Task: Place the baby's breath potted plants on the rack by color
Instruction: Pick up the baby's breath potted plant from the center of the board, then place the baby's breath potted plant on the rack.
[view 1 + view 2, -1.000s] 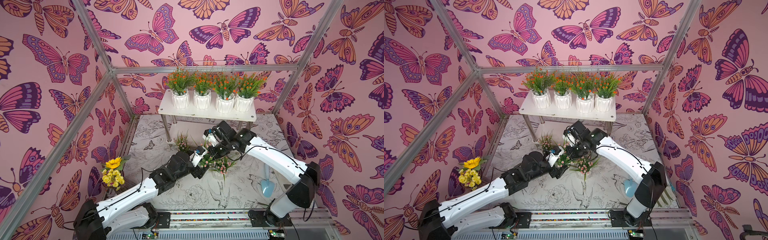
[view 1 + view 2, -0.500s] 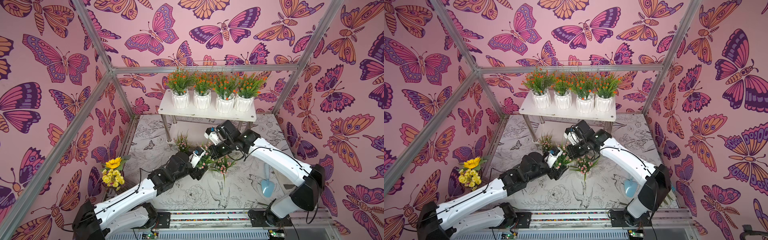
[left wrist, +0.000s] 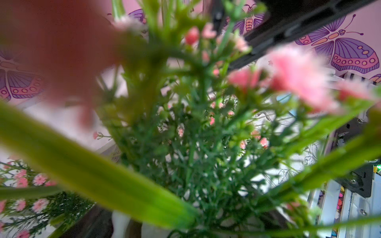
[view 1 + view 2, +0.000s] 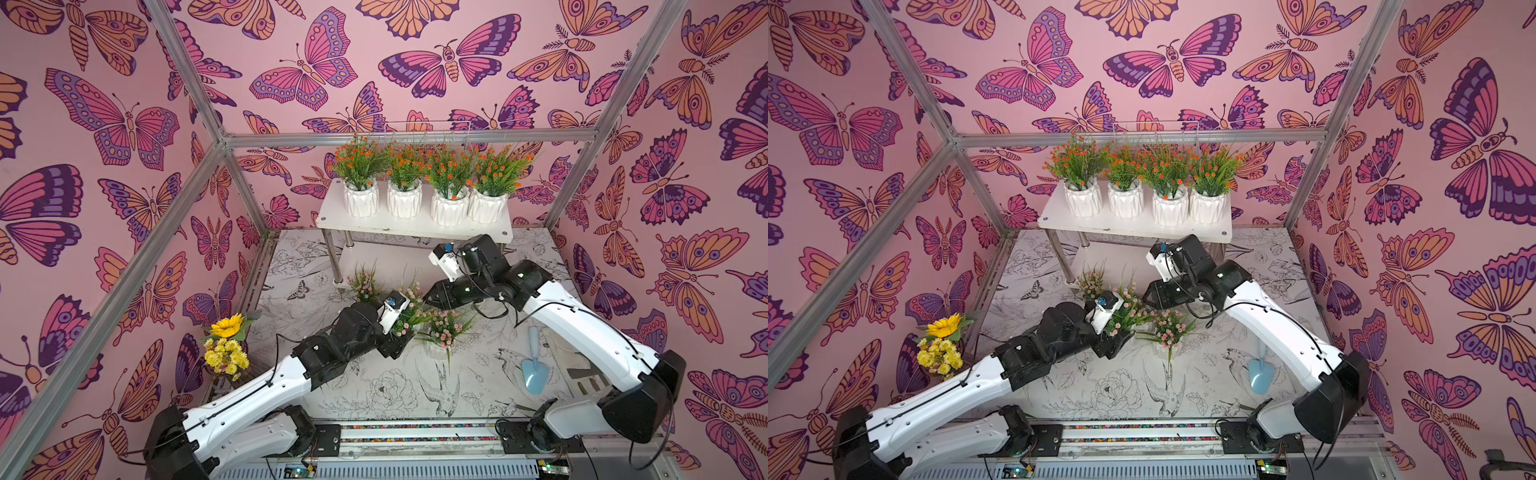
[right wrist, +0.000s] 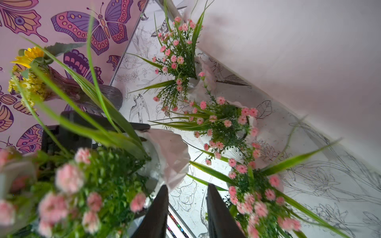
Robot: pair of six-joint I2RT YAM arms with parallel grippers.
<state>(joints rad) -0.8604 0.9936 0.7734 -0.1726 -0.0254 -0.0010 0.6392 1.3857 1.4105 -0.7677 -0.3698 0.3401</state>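
Pink plant [image 4: 409, 315] gripped by its white pot in left gripper [image 4: 402, 341], jaws wide around it; right gripper [image 5: 187, 187] partly open, nothing between fingers.
Tight in the middle: right gripper just beside held plant, second pink plant [image 4: 444, 330] close by, third pink plant [image 4: 363, 284] at rack [image 4: 411, 227] leg. Bare table [image 4: 374, 395] toward front rail. Top shelf full, four orange plants [image 4: 432, 174] in a row. Lower shelf mostly hidden under top board. Held pot hidden in both top views, lifted or not unclear. Fourth pink plant [image 5: 222, 123] clear only from right wrist. Left wrist blurred by leaves. Line-drawing tabletop, butterfly walls [image 4: 124, 124], sunflower bouquet [image 4: 226, 345] at left edge, blue scoop [image 4: 534, 374] beside right arm.
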